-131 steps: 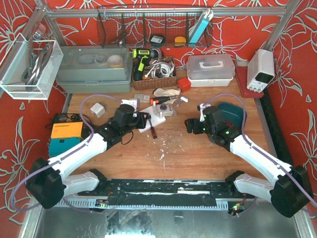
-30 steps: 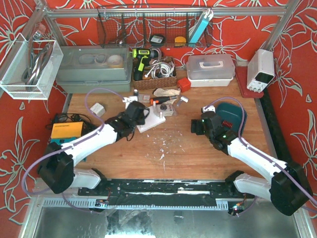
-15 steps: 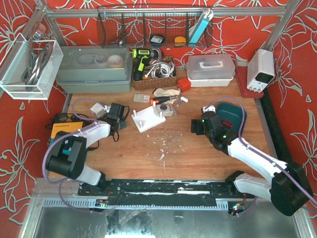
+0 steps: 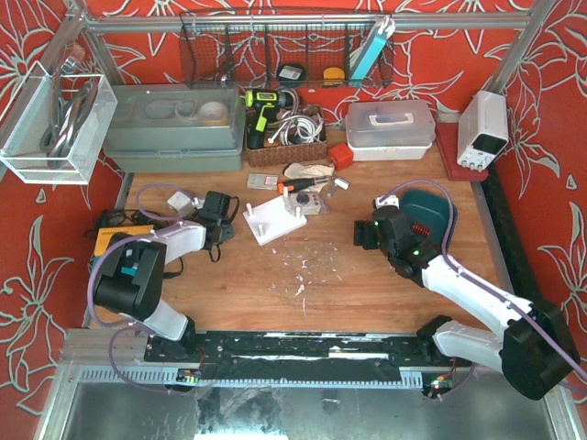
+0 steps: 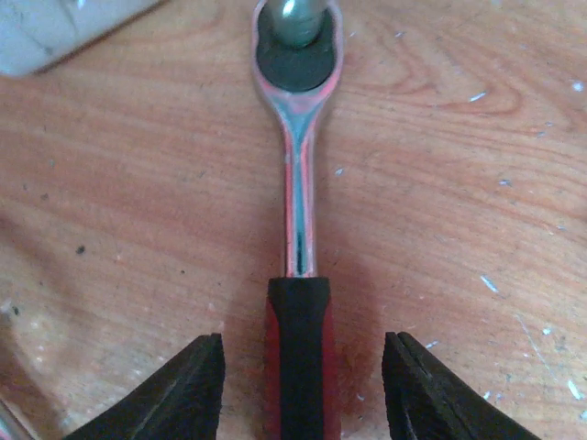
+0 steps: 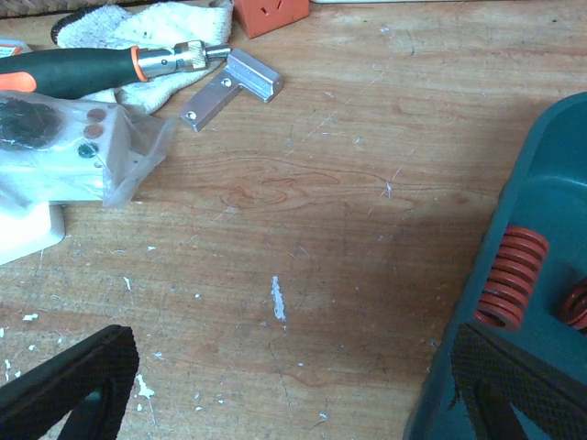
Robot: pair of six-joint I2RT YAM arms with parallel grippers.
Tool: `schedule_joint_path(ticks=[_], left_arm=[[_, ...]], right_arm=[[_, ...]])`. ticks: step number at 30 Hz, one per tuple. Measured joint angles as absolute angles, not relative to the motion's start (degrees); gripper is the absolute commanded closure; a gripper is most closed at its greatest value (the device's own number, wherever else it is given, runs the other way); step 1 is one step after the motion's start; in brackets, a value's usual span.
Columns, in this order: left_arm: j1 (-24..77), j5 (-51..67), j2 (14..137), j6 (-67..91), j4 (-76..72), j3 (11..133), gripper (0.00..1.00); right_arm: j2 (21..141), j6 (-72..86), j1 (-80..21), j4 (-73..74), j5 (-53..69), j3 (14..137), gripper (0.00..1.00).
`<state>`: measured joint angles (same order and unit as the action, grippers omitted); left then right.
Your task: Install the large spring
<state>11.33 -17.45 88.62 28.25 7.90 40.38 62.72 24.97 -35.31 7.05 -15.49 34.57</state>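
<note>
The spring (image 6: 510,275) is an orange-red coil of thick, closely wound wire. It lies tilted inside a teal tray (image 6: 550,174) at the right of the table, close to the tray's left wall. A second coil (image 6: 573,307) of the same colour lies just right of it, cut off by the picture's edge, so which is larger cannot be told. From above the spring (image 4: 417,227) shows as a small red streak in the tray (image 4: 433,203).

The right arm reaches from the near right corner toward the middle of the table. The right gripper (image 4: 366,233) hangs just left of the tray, its fingers spread wide over bare wood and holding nothing (image 6: 293,376).

The left arm is folded back to the far left of the table, the left gripper (image 4: 215,213) low over the wood. Its fingers (image 5: 197,385) stand apart on either side of the black and red handle of a ratchet wrench (image 5: 298,229) that lies flat on the table, with a gap showing on both sides. A white plate with pegs (image 4: 272,220) sits between the two arms.
</note>
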Motion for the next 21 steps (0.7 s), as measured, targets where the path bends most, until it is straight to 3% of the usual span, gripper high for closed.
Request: schedule_joint_path(ticks=[7,12,16,21], left_arm=[[11.6,-16.0,79.8,29.1,8.0,40.4,0.28],[16.0,-11.3,69.5,28.7,4.5,40.1,0.01],[21.5,-7.2,65.3,27.9,2.0,40.3,0.00],[30.2,-3.2,60.9,26.8,-3.2,38.6,0.00]], right_arm=[[62.7,24.5,-35.3,7.1,-14.3,34.6,0.09],[63.1,23.6,-35.3,7.8,-9.8,36.7,0.30],[66.0,23.3,-35.3,6.7,-4.7,39.7,0.42],[74.9,21.8,-35.3,5.8,1.2,45.2,0.49]])
